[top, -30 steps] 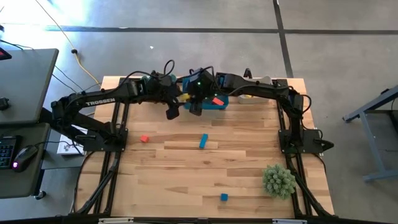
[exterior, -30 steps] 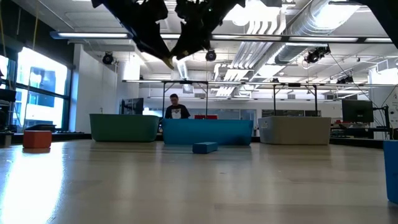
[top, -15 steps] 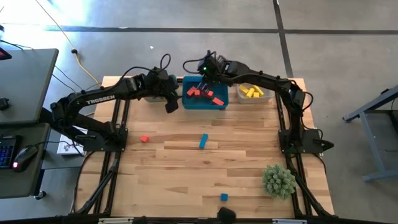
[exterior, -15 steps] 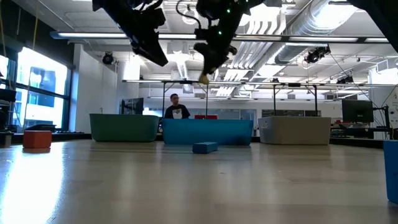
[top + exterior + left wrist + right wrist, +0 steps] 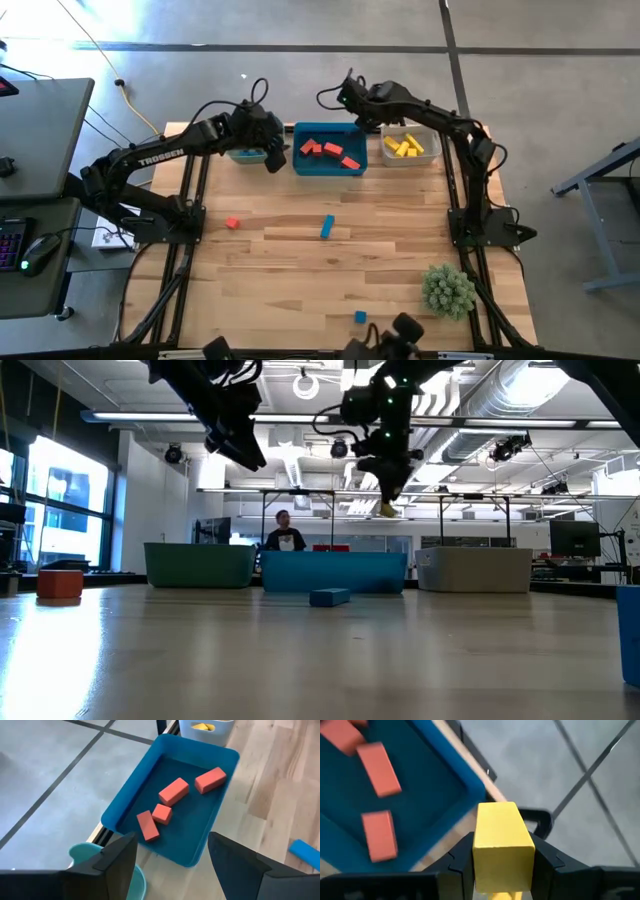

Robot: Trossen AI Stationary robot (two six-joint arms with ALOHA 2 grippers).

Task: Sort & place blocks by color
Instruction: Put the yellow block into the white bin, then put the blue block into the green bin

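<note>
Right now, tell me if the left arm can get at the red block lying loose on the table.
Probably yes. The left gripper is open and empty above the teal bin, and the red block lies on bare wood on that arm's side with nothing near it.

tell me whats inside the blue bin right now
The blue bin holds four red blocks, loose on its floor, as the left wrist view shows. Nothing else shows in it. The right gripper, holding a yellow block, is beside it, not inside.

One legible marking: "TROSSEN" in white capitals along the left arm (image 5: 160, 157), left of centre in the high view. No other text, labels, numbers or signs can be read.
</note>
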